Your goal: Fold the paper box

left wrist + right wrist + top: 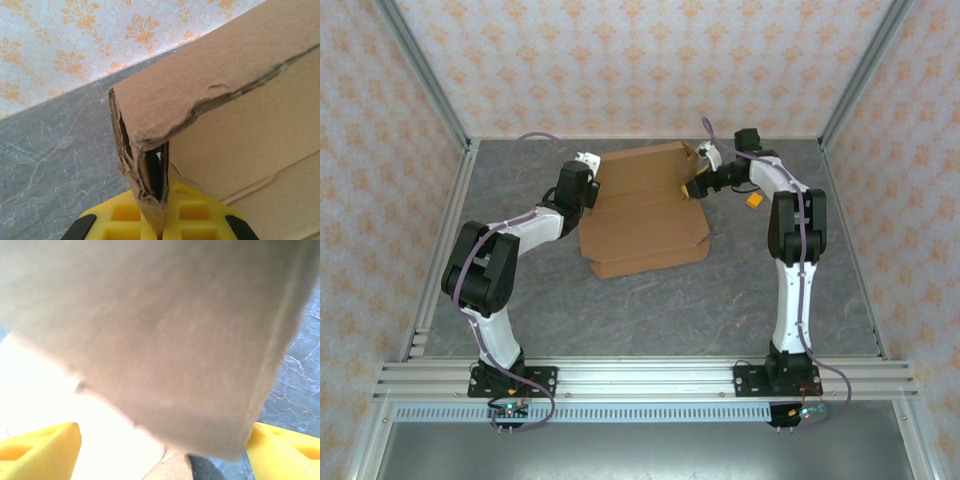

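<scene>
left end effector [157,212]: closed, pinching a folded corner of the paper box [645,215] between its yellow fingers [200,217]
right end effector [165,455]: open, jaws spread wide either side of a box flap; one finger clear of it, the other just beside its edge
left wrist view: torn, frayed corrugated edge with doubled layers at the gripped corner
right wrist view: flap close-up, blurred and washed out
top view: box far-centre on the worktop [720,300], one end effector at each far corner
box look: plain brown, back panel raised, front flaps lying flat
nearby: small orange piece [755,200] by the right arm
</scene>
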